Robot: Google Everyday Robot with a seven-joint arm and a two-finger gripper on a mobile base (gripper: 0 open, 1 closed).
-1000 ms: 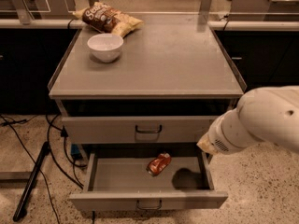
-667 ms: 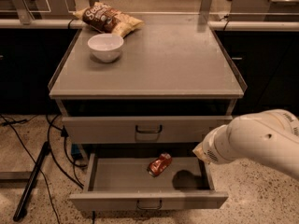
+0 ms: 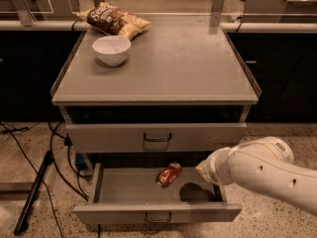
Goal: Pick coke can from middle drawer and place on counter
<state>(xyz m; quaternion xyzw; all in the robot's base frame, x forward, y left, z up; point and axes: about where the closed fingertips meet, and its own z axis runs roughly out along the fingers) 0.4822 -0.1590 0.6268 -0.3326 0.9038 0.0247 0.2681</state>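
Note:
The coke can (image 3: 168,175) lies on its side in the open middle drawer (image 3: 158,213), a little right of its centre. My white arm comes in from the lower right. My gripper (image 3: 202,170) is at the arm's tip, above the right part of the drawer, just right of the can and apart from it; the arm hides most of it. A dark shadow lies on the drawer floor below it. The counter (image 3: 173,63) is the grey top of the cabinet, above the drawers.
A white bowl (image 3: 111,49) and a brown-and-yellow chip bag (image 3: 113,21) sit at the counter's back left. The upper drawer front (image 3: 156,137) is closed. Cables and a black stand (image 3: 32,192) lie on the floor at left.
My arm has moved left and down, bringing the gripper closer to the can over the open drawer. The can, bowl and bag have not moved.

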